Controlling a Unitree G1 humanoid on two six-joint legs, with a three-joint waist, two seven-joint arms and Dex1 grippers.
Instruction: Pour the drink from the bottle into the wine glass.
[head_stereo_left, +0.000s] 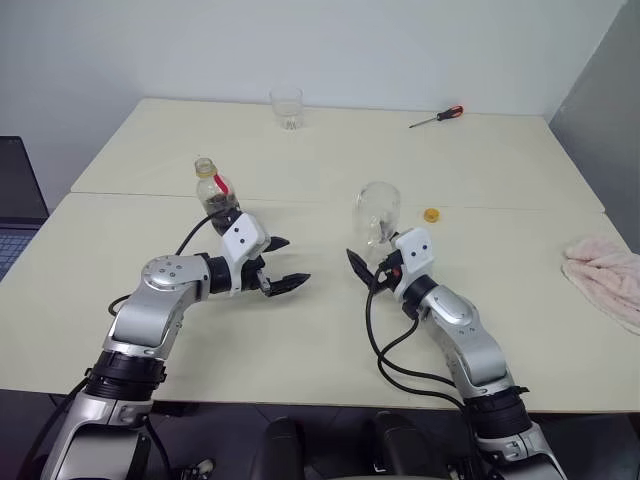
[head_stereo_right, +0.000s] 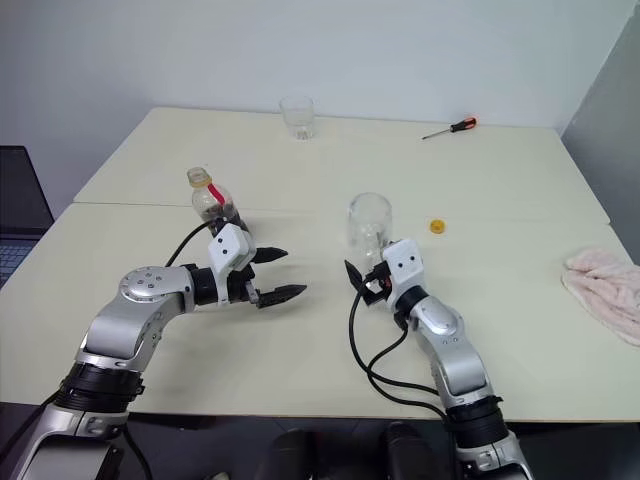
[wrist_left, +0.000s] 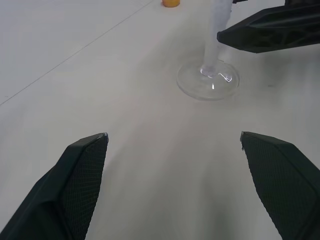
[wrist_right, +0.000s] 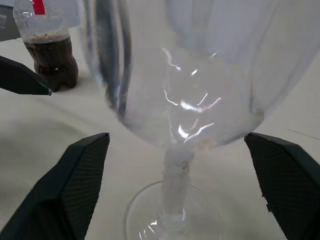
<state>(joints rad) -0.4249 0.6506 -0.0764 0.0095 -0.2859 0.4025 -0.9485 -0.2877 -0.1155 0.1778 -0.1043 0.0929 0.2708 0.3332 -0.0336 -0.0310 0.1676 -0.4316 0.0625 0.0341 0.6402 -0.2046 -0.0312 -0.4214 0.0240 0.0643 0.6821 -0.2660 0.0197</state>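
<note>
Both our claws are released — the right claw (head_stereo_left: 366, 268) straddles the wine glass (head_stereo_left: 378, 214) stem without gripping, the left claw (head_stereo_left: 281, 264) is near the uncapped bottle (head_stereo_left: 214, 190) on the desk (head_stereo_left: 330, 330); thin glass seems fragile, top-heavy — take the stem

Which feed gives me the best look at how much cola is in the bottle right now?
The right wrist view: the bottle stands upright past the wine glass, its dark drink filling only the lower body. Both eye views show it smaller, its base hidden behind the left pincer. The left wrist view gives the glass's foot instead.
</note>
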